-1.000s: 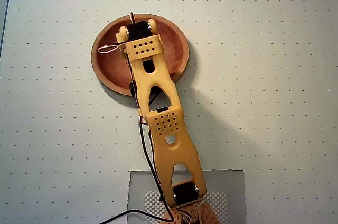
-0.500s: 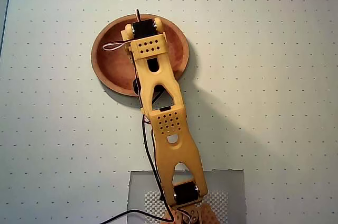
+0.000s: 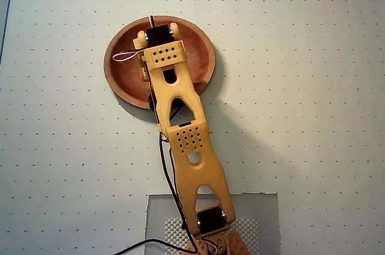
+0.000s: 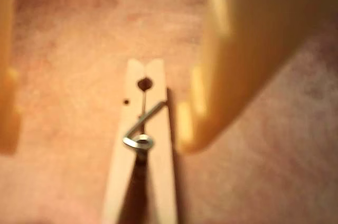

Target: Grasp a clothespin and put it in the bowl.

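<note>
Wrist view, left to right: left finger (image 4: 8,102) at frame edge, one clothespin (image 4: 141,150) flat on bowl floor (image 4: 68,39), right finger (image 4: 222,76) just beside it. Claw (image 4: 97,129) spread, pinching nothing. Best lift straight up, no sideways drag. Overhead: one bowl, one arm (image 3: 186,141) over it.

A hobby robotics bench or lab: a pale dotted grid mat (image 3: 313,56) covers the tabletop, and a yellow 3D-printed plastic arm (image 3: 186,141) rises from a grey base plate (image 3: 264,213) with black cables (image 3: 168,177) alongside.
</note>
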Robot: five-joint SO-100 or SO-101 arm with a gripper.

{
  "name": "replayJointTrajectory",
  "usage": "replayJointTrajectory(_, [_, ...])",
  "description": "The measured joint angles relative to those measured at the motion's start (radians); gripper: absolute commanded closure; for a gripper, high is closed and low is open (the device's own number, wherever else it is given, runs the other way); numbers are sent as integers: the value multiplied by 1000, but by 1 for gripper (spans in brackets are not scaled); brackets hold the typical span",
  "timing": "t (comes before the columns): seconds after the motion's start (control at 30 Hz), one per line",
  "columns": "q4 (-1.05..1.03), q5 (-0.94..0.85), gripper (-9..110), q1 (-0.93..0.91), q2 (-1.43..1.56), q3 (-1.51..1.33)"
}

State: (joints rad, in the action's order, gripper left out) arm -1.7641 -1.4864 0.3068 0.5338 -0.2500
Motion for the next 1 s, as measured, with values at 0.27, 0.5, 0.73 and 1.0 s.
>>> replayJointTrajectory(0.27, [0, 0, 90, 18, 0, 0])
replayJointTrajectory(0.5, [0, 17, 105, 26, 5, -58])
replayJointTrajectory(0.73, [0, 44, 105, 31, 193, -250])
replayJointTrajectory(1.0, [0, 78, 105, 48, 503, -522])
